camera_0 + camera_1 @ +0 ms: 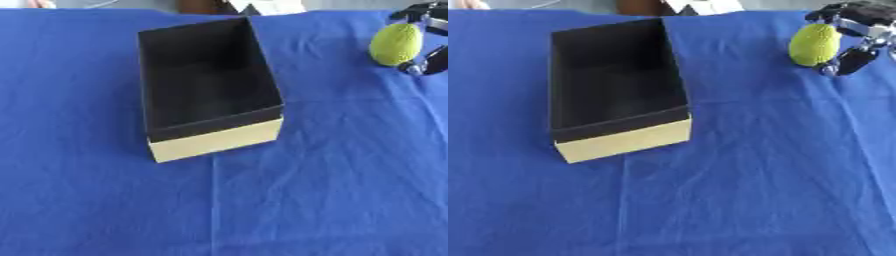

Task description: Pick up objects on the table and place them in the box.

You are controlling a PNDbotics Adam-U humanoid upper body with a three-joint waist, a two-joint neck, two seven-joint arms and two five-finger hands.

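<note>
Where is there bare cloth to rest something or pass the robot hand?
Free: the whole blue cloth in front of the box, the wide strip on its left, and the stretch between the box and the green object. Crowded: the far right corner, where the right robot hand curls round the green object.

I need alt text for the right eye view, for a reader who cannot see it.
The robot's right hand is open around a yellow-green oval object near the top right corner, above a blue tablecloth. An open box, dark inside with a pale front, stands empty to its left.
</note>
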